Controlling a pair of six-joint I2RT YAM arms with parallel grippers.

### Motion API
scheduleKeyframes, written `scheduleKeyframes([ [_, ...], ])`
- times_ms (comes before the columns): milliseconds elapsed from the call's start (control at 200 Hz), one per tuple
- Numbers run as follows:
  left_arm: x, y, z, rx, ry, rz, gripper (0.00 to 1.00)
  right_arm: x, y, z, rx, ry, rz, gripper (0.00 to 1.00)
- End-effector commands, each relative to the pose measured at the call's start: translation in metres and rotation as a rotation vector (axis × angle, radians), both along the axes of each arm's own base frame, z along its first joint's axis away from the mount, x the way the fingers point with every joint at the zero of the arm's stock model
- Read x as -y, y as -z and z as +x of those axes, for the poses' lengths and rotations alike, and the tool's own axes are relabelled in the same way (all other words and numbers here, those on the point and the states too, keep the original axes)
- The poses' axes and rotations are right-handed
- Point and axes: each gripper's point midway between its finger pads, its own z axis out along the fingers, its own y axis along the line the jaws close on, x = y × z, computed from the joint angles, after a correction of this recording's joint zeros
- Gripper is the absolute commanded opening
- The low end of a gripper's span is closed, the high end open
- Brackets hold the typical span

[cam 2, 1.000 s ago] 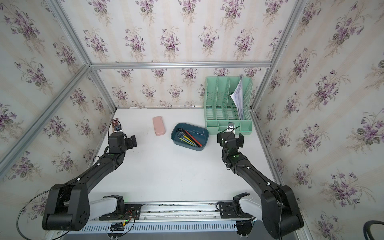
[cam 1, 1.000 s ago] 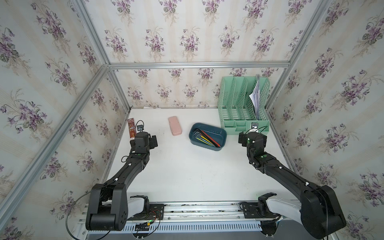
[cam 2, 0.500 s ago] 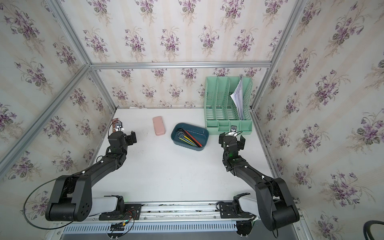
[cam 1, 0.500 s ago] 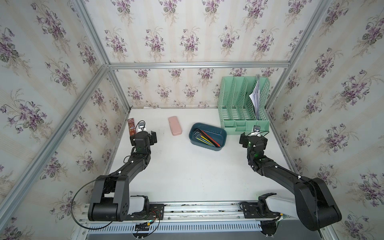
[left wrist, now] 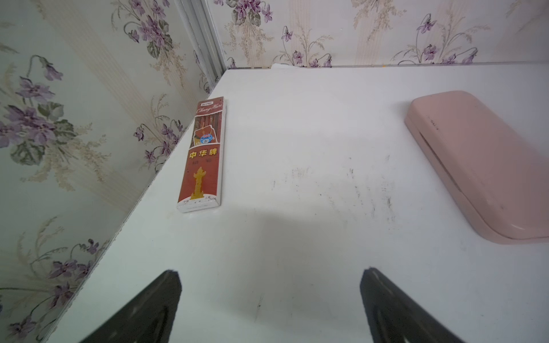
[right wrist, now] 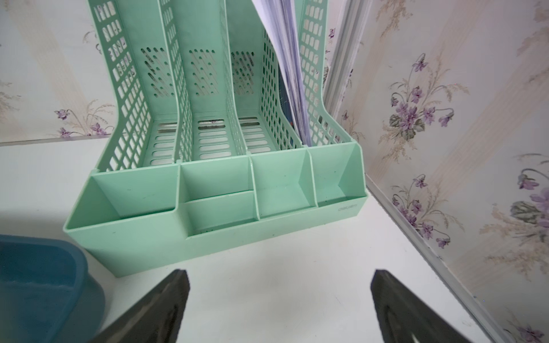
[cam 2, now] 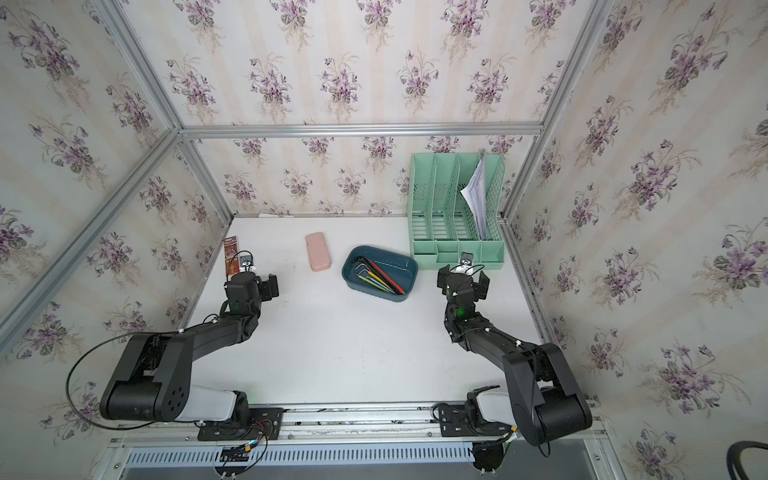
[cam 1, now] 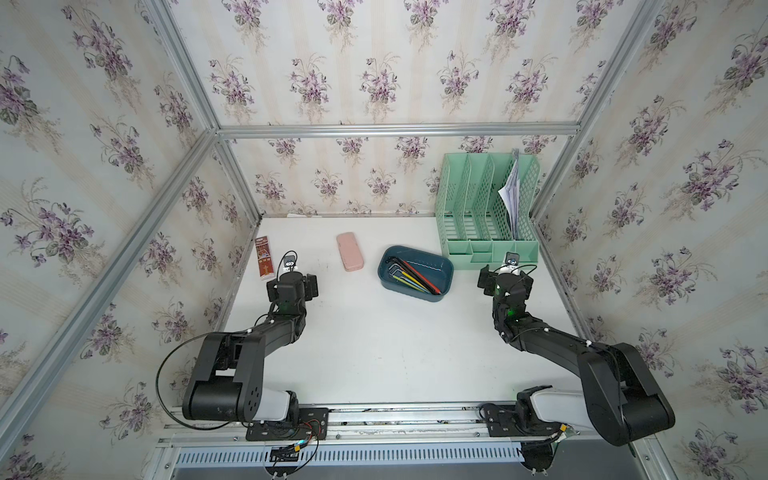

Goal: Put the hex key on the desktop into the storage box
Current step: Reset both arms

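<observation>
The dark teal storage box (cam 1: 399,289) (cam 2: 365,291) stands on the white desktop (cam 1: 395,345) towards the back, right of centre. Several hex keys (cam 1: 409,276) (cam 2: 376,276), black, yellow, green and red, lie inside it. My left gripper (cam 1: 291,283) (left wrist: 270,271) hovers low over the left side of the desktop, open and empty. On the right, my right gripper (cam 1: 505,277) (right wrist: 279,271) is open and empty too, just in front of the green organiser. A corner of the storage box (right wrist: 35,282) shows in the right wrist view.
A mint-green file organiser (cam 1: 486,212) (right wrist: 225,193) holding papers (cam 1: 511,195) stands at the back right. A pink case (cam 1: 350,257) (left wrist: 475,166) lies left of the box. A red pencil box (cam 1: 264,258) (left wrist: 205,154) lies along the left wall. Aluminium rails frame the table.
Both arms have folded down and back towards their bases, while the wrists stayed almost in place. Both grippers stay open.
</observation>
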Motion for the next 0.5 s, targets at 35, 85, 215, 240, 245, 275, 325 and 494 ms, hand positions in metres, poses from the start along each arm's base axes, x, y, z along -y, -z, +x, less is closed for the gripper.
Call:
scheduleKeyframes([
  [35, 0.012, -0.001, 0.010, 0.000, 0.081, 0.002, 0.99, 0.011, -0.015, 0.001, 0.100, 0.046, 0.006, 1.00],
  [85, 0.017, 0.000, 0.011, -0.003, 0.114, 0.002, 0.99, 0.011, -0.014, 0.000, 0.115, 0.037, 0.007, 1.00],
  [215, 0.028, 0.005, 0.010, 0.075, 0.185, 0.013, 0.99, 0.011, -0.009, 0.005, 0.115, 0.019, -0.003, 1.00],
  [240, 0.027, 0.007, 0.009, 0.073, 0.184, 0.012, 0.99, 0.011, -0.009, 0.006, 0.115, 0.019, -0.006, 1.00],
  [245, 0.028, 0.007, 0.009, 0.069, 0.185, 0.011, 0.99, 0.011, -0.009, 0.006, 0.115, 0.019, -0.006, 1.00],
  [275, 0.028, 0.011, 0.007, 0.031, 0.183, 0.001, 0.99, 0.013, -0.007, 0.006, 0.114, 0.018, -0.006, 1.00],
  [325, 0.028, 0.007, 0.009, 0.047, 0.183, 0.002, 0.99, 0.016, -0.005, 0.006, 0.118, 0.024, 0.003, 1.00],
  [494, 0.028, 0.007, 0.008, 0.034, 0.182, -0.002, 0.99, 0.008, 0.008, 0.009, 0.087, -0.051, 0.024, 1.00],
])
